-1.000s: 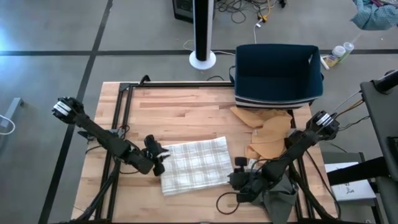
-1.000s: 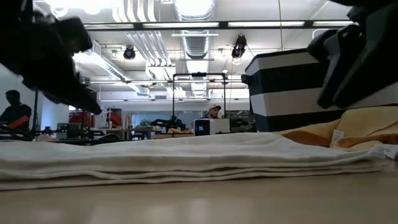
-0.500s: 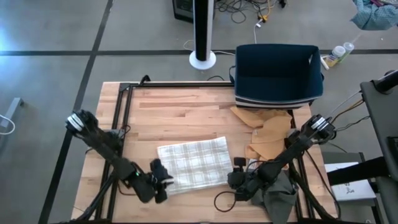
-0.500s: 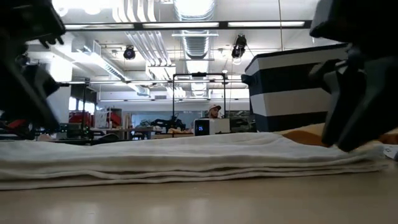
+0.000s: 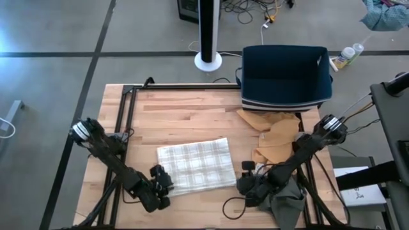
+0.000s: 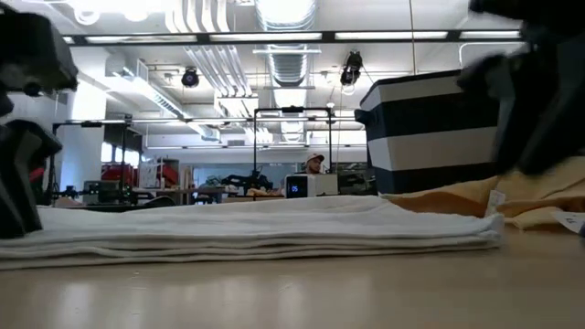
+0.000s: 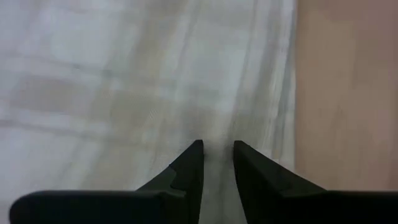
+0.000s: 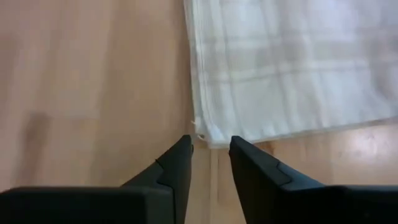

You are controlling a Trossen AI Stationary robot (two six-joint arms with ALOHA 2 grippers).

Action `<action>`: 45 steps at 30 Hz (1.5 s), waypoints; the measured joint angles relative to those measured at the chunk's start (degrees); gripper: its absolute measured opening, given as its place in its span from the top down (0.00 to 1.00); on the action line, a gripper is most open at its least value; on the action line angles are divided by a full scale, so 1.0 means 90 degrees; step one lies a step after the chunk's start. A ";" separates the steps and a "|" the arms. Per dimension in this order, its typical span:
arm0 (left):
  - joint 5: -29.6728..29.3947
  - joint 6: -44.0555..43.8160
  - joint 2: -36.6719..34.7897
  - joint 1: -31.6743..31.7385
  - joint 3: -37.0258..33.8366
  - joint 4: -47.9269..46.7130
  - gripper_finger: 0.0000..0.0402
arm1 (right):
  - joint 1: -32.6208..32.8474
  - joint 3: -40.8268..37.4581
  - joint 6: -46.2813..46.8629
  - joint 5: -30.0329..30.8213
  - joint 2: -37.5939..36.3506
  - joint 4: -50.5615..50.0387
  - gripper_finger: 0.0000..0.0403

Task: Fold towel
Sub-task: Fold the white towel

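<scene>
Both grippers, L [image 5: 161, 181] & R [image 5: 248, 172], at towel [image 5: 195, 165] near corners, jaws slightly apart, nothing pinched. Should pinch all layers evenly, then lift both together.

towel [image 5: 196, 166]: mid-counter [image 5: 179, 121], between the claws
left claw [image 5: 163, 185]: at its left edge
right claw [image 5: 246, 177]: just right of it
bin [image 5: 285, 76]: behind, right

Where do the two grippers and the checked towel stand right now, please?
Left gripper at folded white checked towel near-left corner, nothing gripped. Right gripper beside its near-right corner, fingers apart, empty. Tan cloths lie clear.
</scene>
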 joint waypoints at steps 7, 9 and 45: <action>-0.0389 0.0239 -0.0799 -0.0131 -0.0142 0.0047 0.78 | -0.0006 -0.0081 0.0212 0.0125 -0.0017 0.0036 0.72; -0.0258 0.0324 -0.0713 -0.0163 -0.0134 0.0062 0.78 | -0.0005 -0.0132 0.0342 0.0192 0.0005 -0.0015 0.71; 0.0737 0.1153 -0.0029 -0.0182 0.0098 0.0214 0.70 | 0.0030 -0.0287 0.0693 0.0220 0.0422 0.0649 0.69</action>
